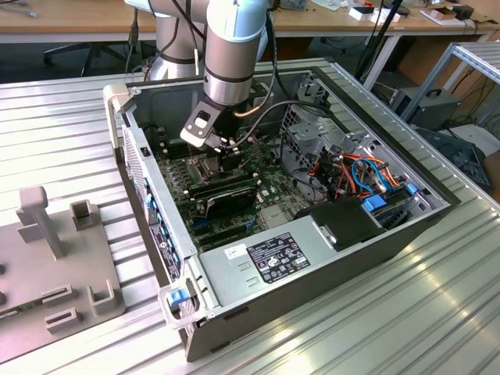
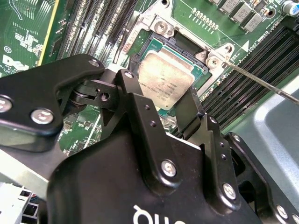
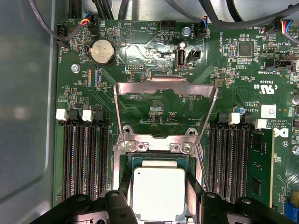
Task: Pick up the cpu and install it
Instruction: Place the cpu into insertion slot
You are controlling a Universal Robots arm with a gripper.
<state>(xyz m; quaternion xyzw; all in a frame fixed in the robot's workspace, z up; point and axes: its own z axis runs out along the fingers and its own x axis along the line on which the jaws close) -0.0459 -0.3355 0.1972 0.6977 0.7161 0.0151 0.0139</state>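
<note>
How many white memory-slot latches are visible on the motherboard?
4 white latches in the first wrist view: two on one side of the cpu, two on the other. More may be hidden.

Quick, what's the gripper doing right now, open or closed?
Gripper: closed on the cpu, gripping it from both sides at the socket.

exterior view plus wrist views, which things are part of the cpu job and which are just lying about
job: silver square cpu, dark socket beneath it, raised grey metal retention frame, black tool closed on the cpu

lying about: round silver coin battery, black memory slots, orange and blue cables, grey plastic fixture beside the case
</note>
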